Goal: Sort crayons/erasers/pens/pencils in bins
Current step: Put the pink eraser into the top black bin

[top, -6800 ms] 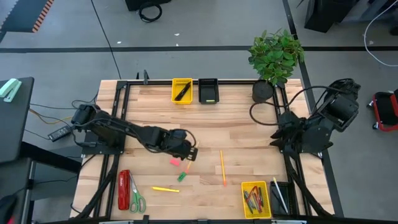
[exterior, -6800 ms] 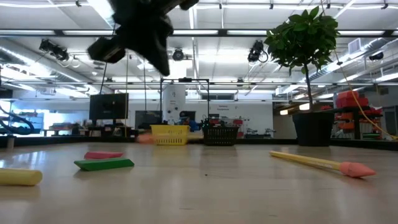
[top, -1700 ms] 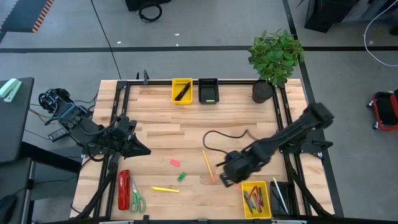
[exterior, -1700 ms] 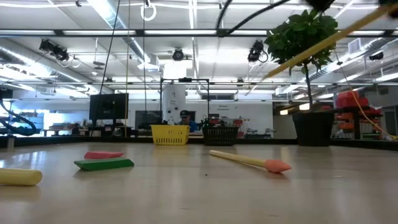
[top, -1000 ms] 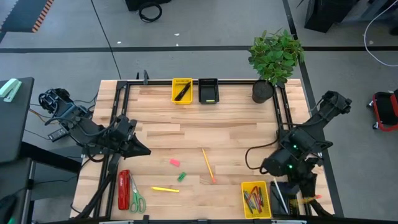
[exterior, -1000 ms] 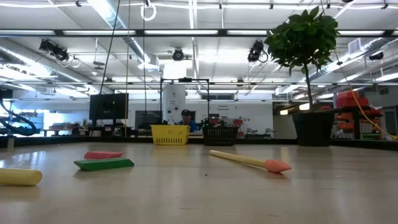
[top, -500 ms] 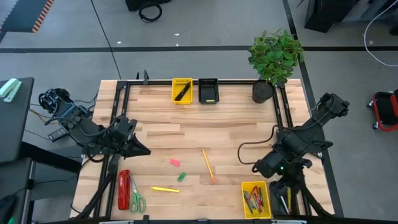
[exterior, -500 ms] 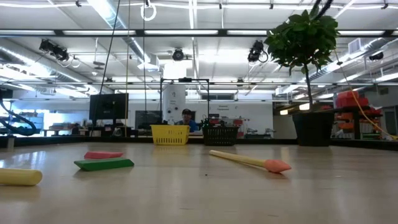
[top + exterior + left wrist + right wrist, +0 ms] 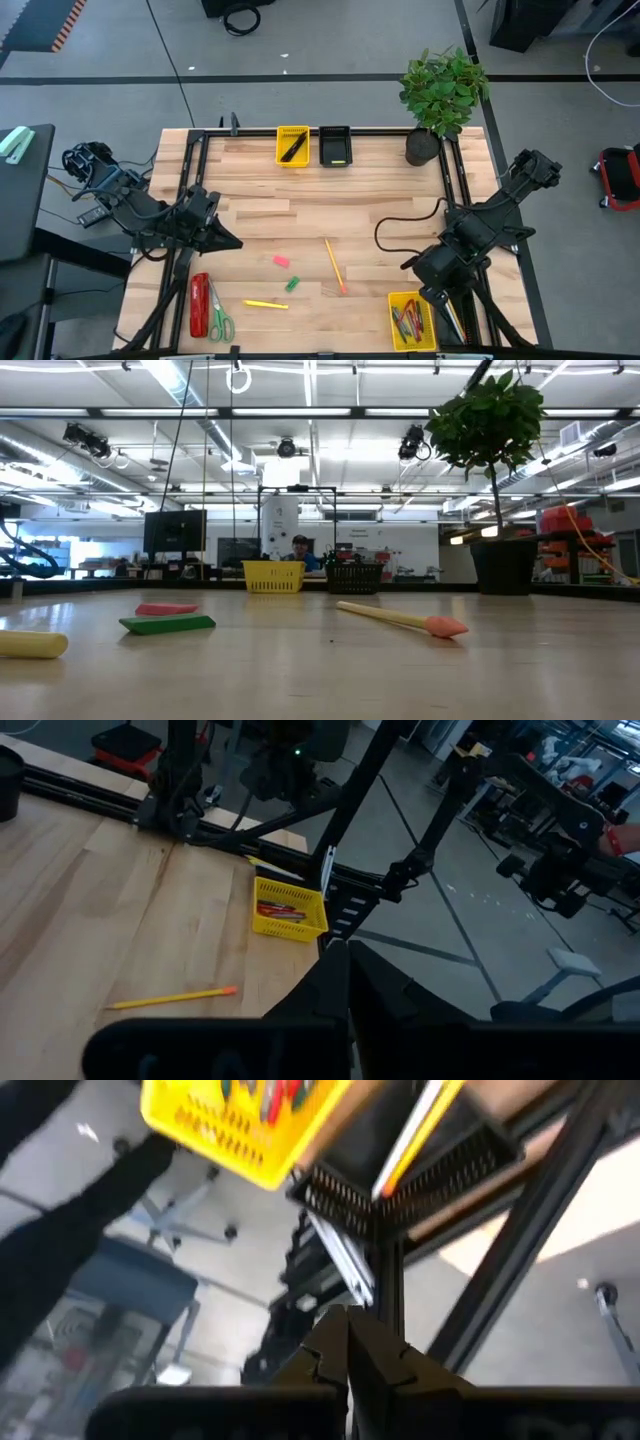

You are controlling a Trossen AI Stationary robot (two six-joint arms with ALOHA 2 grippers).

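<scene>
My right gripper (image 9: 432, 292) (image 9: 347, 1320) hangs shut and empty above the near right bins: a yellow bin (image 9: 410, 318) (image 9: 240, 1120) with crayons and a black bin (image 9: 452, 318) (image 9: 410, 1185) holding a yellow pencil and a white pen. At the table's left edge my left gripper (image 9: 236, 244) (image 9: 337, 948) waits, shut and empty. An orange pencil (image 9: 334, 265) (image 9: 400, 618) lies flat mid-table. To its left lie a pink eraser (image 9: 282, 261), a green eraser (image 9: 292, 284) and a thin yellow stick (image 9: 265, 304). At the far edge, a yellow bin (image 9: 292, 145) holds a black pen beside a black bin (image 9: 335, 147).
A red stapler (image 9: 200, 305) and green-handled scissors (image 9: 220, 320) lie at the near left corner. A potted plant (image 9: 440, 95) stands at the far right corner. A black cable (image 9: 395, 235) loops over the table beside the right arm. Bare wood lies between the far bins and the pencil.
My right gripper has tipped further downward over the near right bins and shifted a little toward the table's left, and has closed. Its cable loop has swung farther left over the table. The pencil and erasers on the table have not moved.
</scene>
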